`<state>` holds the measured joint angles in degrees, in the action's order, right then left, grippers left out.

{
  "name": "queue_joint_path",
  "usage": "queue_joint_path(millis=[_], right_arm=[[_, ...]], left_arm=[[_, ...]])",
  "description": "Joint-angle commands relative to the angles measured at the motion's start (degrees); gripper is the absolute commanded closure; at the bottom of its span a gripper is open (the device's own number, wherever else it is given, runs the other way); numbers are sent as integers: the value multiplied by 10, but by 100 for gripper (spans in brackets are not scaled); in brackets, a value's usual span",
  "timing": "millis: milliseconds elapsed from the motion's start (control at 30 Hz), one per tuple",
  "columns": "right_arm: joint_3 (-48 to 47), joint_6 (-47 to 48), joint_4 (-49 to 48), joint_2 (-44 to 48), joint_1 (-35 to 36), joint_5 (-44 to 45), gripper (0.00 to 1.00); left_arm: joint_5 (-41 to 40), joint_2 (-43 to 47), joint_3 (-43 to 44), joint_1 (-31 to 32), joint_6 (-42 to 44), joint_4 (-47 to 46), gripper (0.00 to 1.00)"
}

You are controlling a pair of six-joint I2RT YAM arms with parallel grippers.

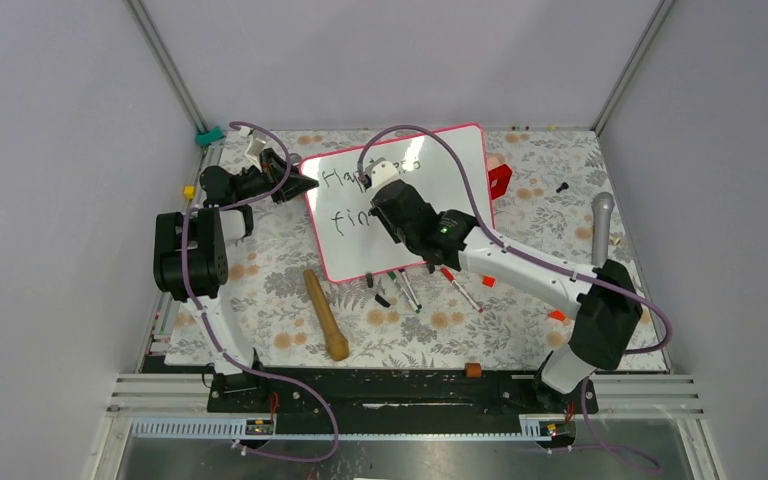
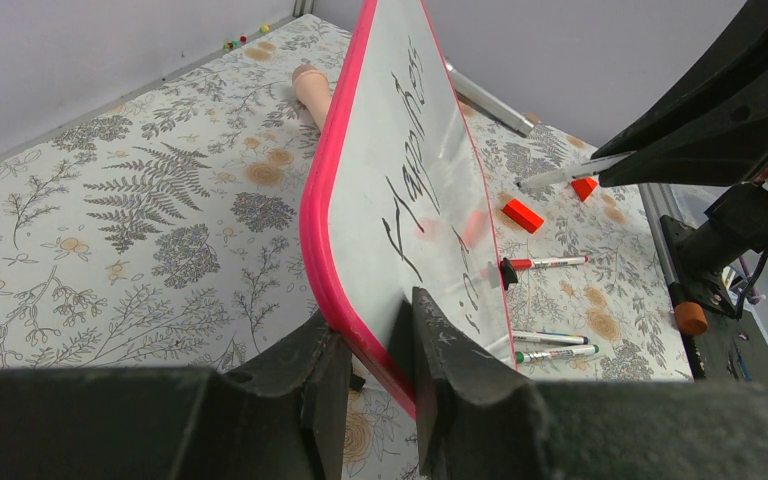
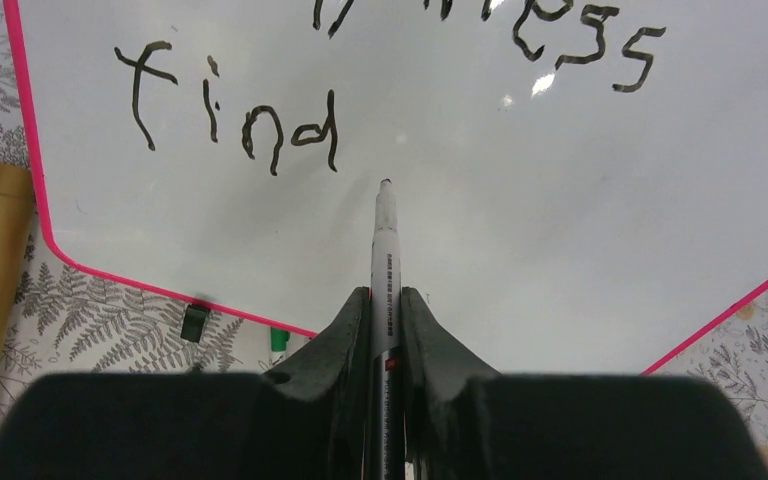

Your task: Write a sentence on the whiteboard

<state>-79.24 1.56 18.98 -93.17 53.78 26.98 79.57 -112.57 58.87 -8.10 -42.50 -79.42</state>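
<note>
The right pincer (image 3: 385, 300) is pinching a black marker (image 3: 385, 235) low on its barrel. The tip points at the whiteboard (image 1: 452, 165) just past the "d" of "find"; whether it touches the board I cannot tell. The left pincer (image 2: 380, 330) is clamped on the whiteboard's pink frame at its left edge, one finger on each face, and the board looks tilted up from the table (image 1: 260, 290) on that side.

The sentence (image 3: 312, 137) reads "Happiness" on top and "find" below it, so the second line is unfinished.

The whiteboard looks thin, stiff and light, with a glossy face that would likely slide under pen pressure. The frame edge seems the right place to hold it, away from the wet ink. The marker is slim and smooth, so it could slip back between the fingers if pushed hard.

The table wears a flowered cloth. Spare markers (image 1: 405, 290) lie just beside the whiteboard's near edge, and a wooden roller (image 1: 326, 315) lies near its near-left corner. Grey walls close in behind it.
</note>
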Motion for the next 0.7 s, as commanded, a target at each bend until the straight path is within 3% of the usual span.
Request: queue_joint_path(millis=[0,667], right_arm=[[13,8,-48,16,-6,28,100],[53,-6,-105,12,-6,55,100]], left_arm=[[152,-6,-18,12,88,-46,100],[151,-3,-21,12,90,-47,100]])
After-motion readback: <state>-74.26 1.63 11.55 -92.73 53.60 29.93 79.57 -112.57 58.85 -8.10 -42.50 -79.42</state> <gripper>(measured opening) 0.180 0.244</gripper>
